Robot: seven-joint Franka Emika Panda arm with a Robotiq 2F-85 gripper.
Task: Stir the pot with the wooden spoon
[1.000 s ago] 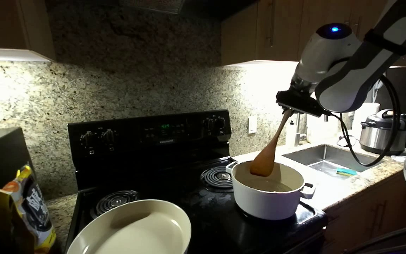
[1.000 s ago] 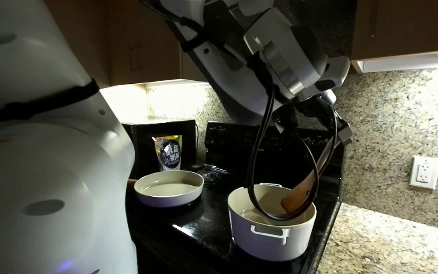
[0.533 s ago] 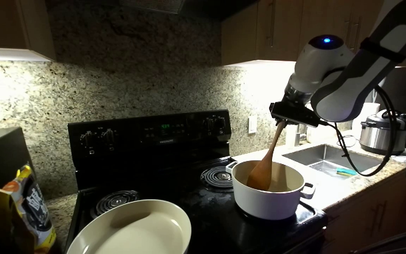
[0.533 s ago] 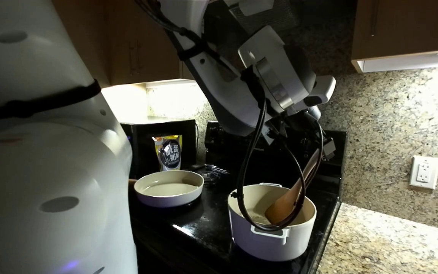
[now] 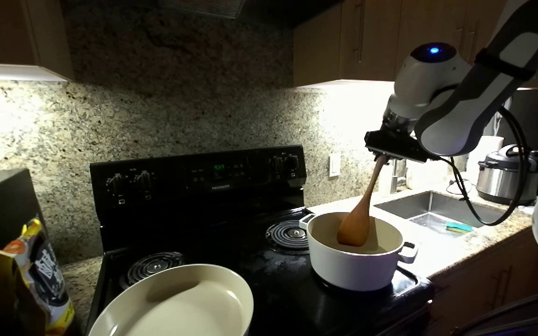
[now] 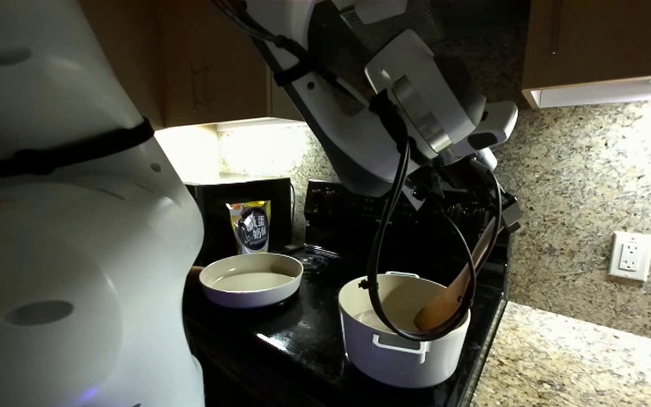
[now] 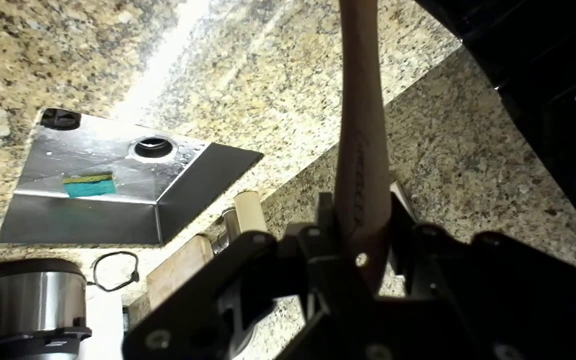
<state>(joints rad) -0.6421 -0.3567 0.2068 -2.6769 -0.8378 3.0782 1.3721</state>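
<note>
In the grip: the wooden spoon [image 5: 356, 228], head-down in the white pot [image 5: 355, 271]

And there it is in both exterior views: the spoon leans at a slant, broad end inside the pot, handle rising above the rim to the gripper [image 7: 360, 215]. In the wrist view the fingers [image 7: 325, 212] clamp that handle from either side, right by the small hole near its end. Does the broad end meet the bottom of the pot? No telling from here. The pot stands upright on the black stove [image 5: 273, 298], at the front corner beside the granite counter [image 6: 563, 353]. In an exterior view a dark cable [image 6: 377, 249] loops in front of pot and spoon. Also on the stove, well apart from the pot, sits the cream oval dish [image 6: 251, 298], and near it stands a bag [image 6: 253, 230] with a yellow top edge. Over on the counter, a sponge [image 7: 89, 187] lies in the sink [image 7: 118, 222], and a steel cooker [image 5: 500, 182] with a black lid stands near it.
</note>
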